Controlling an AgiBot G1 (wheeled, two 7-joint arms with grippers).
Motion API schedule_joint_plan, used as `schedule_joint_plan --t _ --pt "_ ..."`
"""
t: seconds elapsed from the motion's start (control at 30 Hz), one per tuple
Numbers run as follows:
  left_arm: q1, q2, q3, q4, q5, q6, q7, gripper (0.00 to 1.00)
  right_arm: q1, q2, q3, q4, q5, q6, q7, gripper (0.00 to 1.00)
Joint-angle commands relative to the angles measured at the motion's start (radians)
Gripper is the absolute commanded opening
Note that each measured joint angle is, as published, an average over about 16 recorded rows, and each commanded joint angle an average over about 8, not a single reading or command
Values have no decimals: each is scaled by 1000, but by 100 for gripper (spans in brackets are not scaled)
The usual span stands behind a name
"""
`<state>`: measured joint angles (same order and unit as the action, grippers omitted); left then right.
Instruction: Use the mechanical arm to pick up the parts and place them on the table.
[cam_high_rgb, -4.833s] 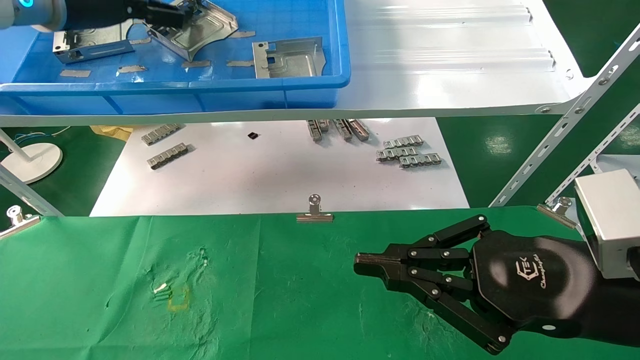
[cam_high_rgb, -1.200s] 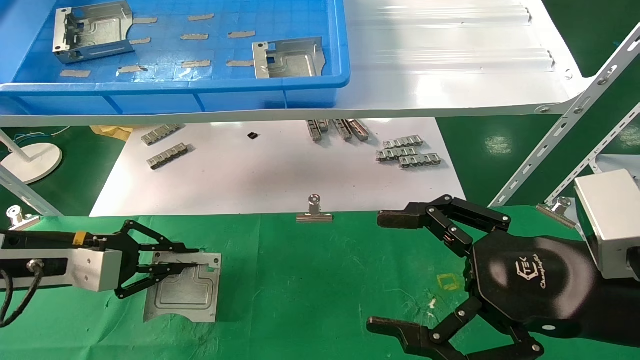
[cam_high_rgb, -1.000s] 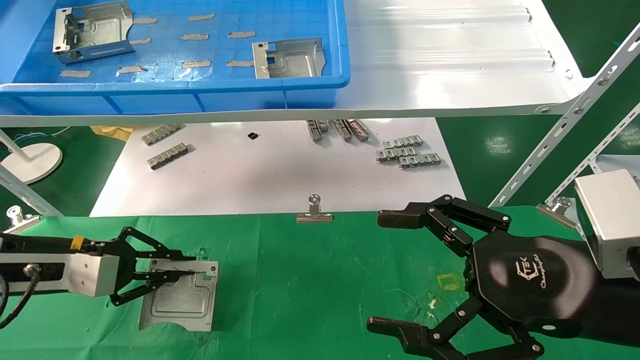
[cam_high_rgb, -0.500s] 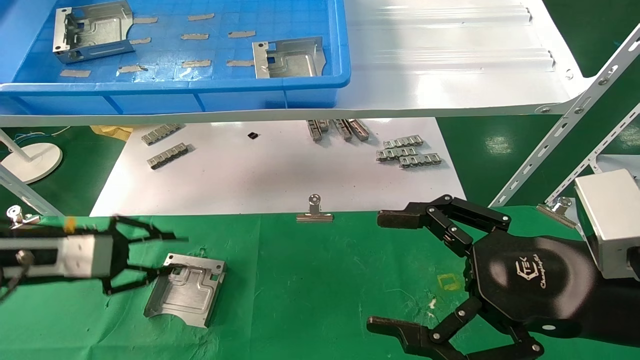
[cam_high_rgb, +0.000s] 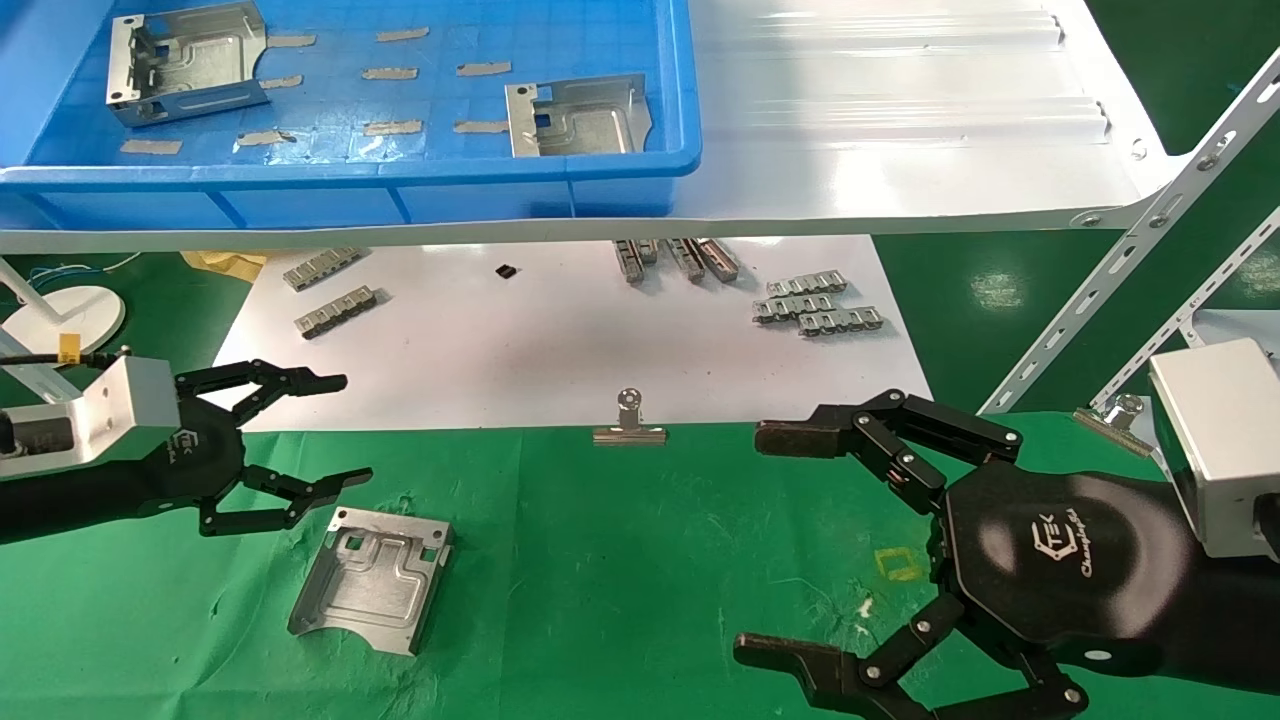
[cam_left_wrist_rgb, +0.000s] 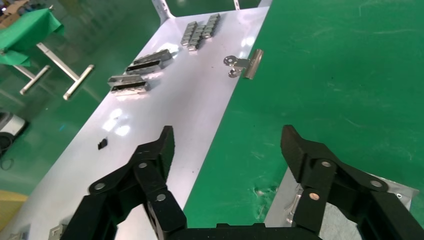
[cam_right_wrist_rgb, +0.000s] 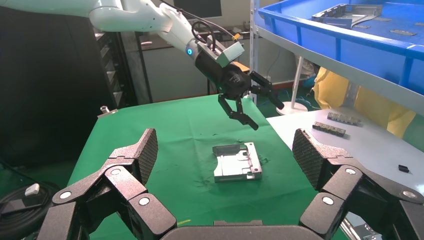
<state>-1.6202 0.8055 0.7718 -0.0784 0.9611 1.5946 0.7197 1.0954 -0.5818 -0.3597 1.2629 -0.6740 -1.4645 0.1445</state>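
Left gripper (cam_high_rgb: 325, 432): fingers spread wide, nothing between them. It hangs above the far left edge of the table (cam_high_rgb: 620, 580), just beside and clear of one part (cam_high_rgb: 372, 578); no contact is visible. The right wrist view confirms it raised above the cloth with daylight beneath the fingertips.

That part (cam_right_wrist_rgb: 237, 161) lies flat on the green cloth, face up, curved notch toward the robot. It appears fully released and at rest.

Right gripper (cam_high_rgb: 775, 545): fingers likewise spread and empty, high over the right side of the table, well apart from the delivered part. It appears idle.

Two more parts remain in the blue bin (cam_high_rgb: 680, 90) on the white shelf (cam_high_rgb: 900, 130) above: one (cam_high_rgb: 185, 62) at the bin's far left, one (cam_high_rgb: 577, 115) near its right wall.

On the white sheet (cam_high_rgb: 560, 350) beyond the table edge lie small grey strips (cam_high_rgb: 815, 305), and a binder clip (cam_high_rgb: 628, 420) holds the cloth; neither is involved.

Assessment: one part placed, two outstanding. The task is judged about a third complete. The next cycle would require a reach up into the bin, most likely for the left-hand part.
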Motion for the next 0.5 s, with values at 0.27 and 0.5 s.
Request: schedule_joint_plan --t 0.27,0.5 --pt "20 -7 -17 -43 -9 -4 -30 100 0 0 0 0 0 0 0 100" --pt "80 -29 -72 -176 -34 -15 -130 100 0 0 0 0 0 0 0 100"
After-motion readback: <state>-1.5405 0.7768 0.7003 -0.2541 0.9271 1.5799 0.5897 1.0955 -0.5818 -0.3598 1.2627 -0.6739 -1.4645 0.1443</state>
